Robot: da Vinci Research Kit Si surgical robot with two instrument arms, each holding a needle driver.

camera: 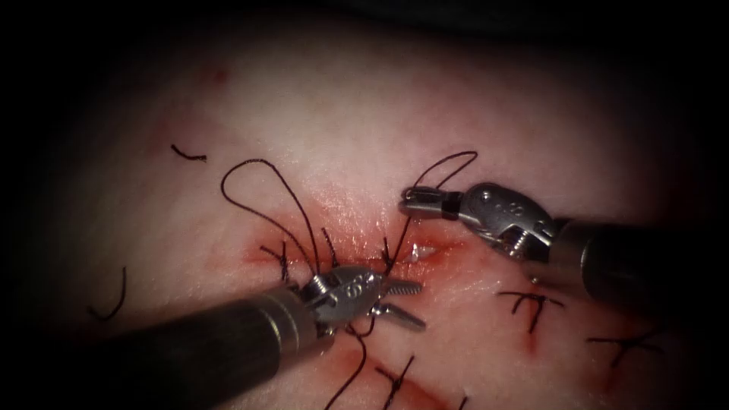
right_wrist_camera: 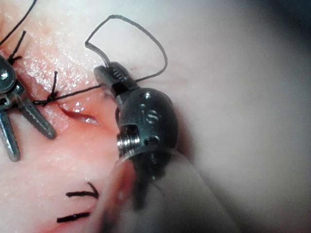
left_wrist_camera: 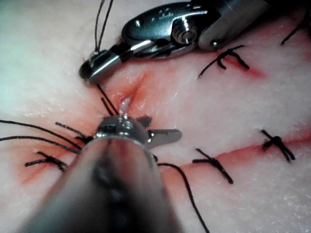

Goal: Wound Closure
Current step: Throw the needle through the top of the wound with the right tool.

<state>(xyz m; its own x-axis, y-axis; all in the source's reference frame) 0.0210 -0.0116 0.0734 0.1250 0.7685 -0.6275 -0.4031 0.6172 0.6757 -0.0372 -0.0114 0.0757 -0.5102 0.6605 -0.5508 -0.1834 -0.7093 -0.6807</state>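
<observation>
Holding the thread (camera: 444, 163) in closed jaws beside the cut (camera: 421, 250), the right tool (camera: 420, 200) could tear the knot out if it strains; the left tool (camera: 406, 300) is wide open, holding nothing. I see no needle.

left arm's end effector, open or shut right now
Open. The left arm's end effector has its two jaws spread apart with nothing between them, beside the stitched cut; the right wrist view shows the same.
</observation>
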